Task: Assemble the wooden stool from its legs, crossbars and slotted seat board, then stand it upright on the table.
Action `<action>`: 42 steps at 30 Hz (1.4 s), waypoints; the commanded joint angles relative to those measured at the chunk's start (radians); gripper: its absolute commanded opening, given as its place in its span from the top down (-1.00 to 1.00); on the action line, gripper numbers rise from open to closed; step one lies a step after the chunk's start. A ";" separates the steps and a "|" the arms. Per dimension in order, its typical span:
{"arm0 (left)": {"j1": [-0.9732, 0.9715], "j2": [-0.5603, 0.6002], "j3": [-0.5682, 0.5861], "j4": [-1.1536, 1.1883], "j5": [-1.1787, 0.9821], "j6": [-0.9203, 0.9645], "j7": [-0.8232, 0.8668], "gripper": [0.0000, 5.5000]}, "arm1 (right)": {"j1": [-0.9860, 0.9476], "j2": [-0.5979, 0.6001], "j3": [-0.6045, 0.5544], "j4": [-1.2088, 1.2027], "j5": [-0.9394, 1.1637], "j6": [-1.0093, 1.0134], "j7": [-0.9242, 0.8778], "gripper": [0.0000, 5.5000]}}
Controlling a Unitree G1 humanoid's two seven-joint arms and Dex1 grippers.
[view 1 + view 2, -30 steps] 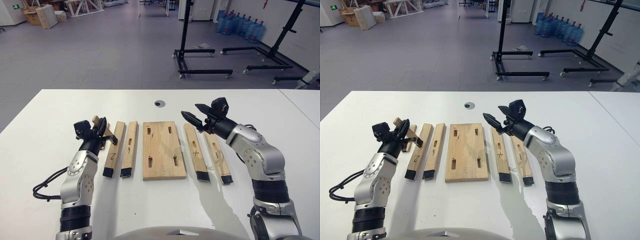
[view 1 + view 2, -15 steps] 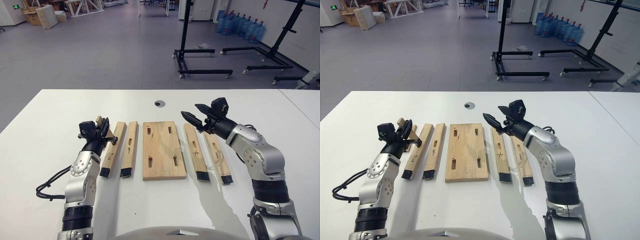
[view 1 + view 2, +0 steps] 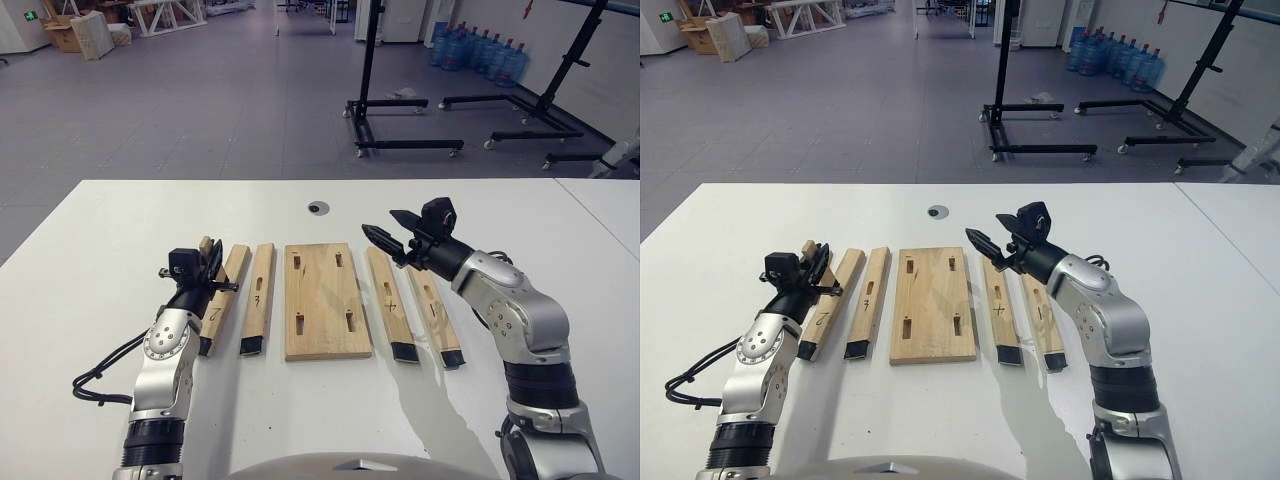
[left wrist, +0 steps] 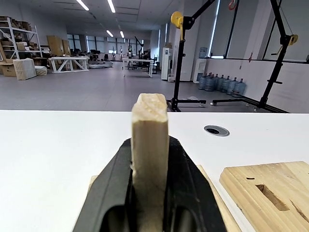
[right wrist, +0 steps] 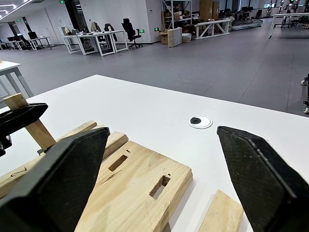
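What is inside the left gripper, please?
A short wooden crossbar is clamped in the left gripper, with its top end sticking out. Its lower end is covered by the fingers, so its full length cannot be seen.

Looks like a big warehouse-style lab or workshop hall. Wide open grey floor [image 3: 200, 110] stretching way back, with black wheeled stands [image 3: 372, 100] parked on it and a bunch of blue water jugs [image 3: 480, 50] lined up by the far wall. Cardboard boxes [image 3: 90, 30] and pale wooden frames [image 3: 165, 14] stacked at the back left. Long strip lights [image 4: 111, 6] on the ceiling, storage shelving [image 4: 7, 34] off to one side, plus a row of desks [image 5: 91, 42] with an office chair [image 5: 129, 30]. Plain white worktable [image 3: 100, 250] up front with a cable hole [image 3: 318, 208] in it.
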 commanded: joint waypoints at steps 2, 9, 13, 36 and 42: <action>0.036 -0.003 -0.010 0.045 0.019 0.041 0.006 0.61 | 0.008 0.006 0.001 0.000 0.001 -0.001 -0.007 -0.49; 0.016 -0.004 0.002 -0.029 -0.004 0.077 0.019 0.44 | 0.000 0.009 -0.001 0.006 0.003 -0.001 -0.013 -0.49; -0.051 0.012 0.007 -0.211 -0.012 0.182 0.050 0.44 | -0.005 0.006 -0.006 0.011 0.001 -0.001 -0.017 -0.49; -0.170 0.060 -0.053 -0.052 0.108 0.310 0.088 0.44 | 0.005 0.022 -0.007 0.006 0.003 0.004 -0.031 -0.49; -0.250 0.029 -0.009 -0.094 0.062 0.284 0.113 0.44 | -0.015 0.018 -0.026 0.000 0.017 0.016 -0.035 -0.49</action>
